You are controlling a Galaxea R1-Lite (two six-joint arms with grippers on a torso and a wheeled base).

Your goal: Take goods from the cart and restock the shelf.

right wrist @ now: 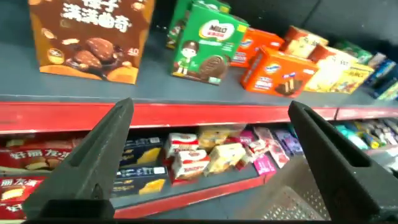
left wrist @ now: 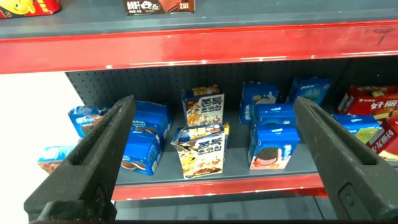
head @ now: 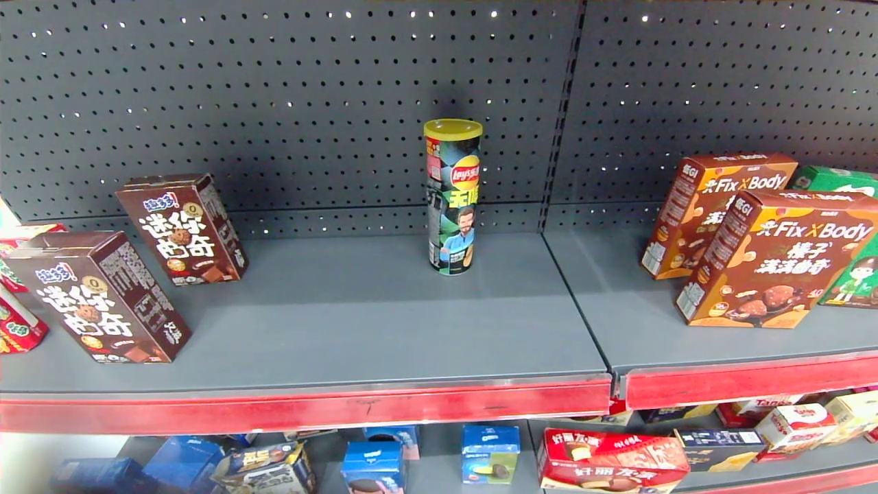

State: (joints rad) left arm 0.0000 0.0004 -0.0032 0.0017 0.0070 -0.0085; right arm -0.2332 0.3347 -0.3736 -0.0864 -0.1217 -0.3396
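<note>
A tall chip can point(head: 453, 197) with a yellow lid stands upright at the back middle of the grey shelf point(head: 357, 329). My left gripper point(left wrist: 211, 155) is open with nothing between its fingers, in front of the lower shelf's blue and brown snack boxes point(left wrist: 202, 146). My right gripper point(right wrist: 208, 162) is open too and holds nothing. It hangs before the red shelf edge point(right wrist: 186, 113), below the orange-brown box point(right wrist: 90, 37) and the green box point(right wrist: 208, 43).
Two dark brown cookie boxes point(head: 103, 295) lean at the shelf's left. Two orange-brown boxes point(head: 775, 257) and a green one point(head: 854, 278) stand at the right. The lower shelf holds several blue, red and white packages point(head: 610, 460). A metal mesh surface point(right wrist: 292, 199) lies below the right gripper.
</note>
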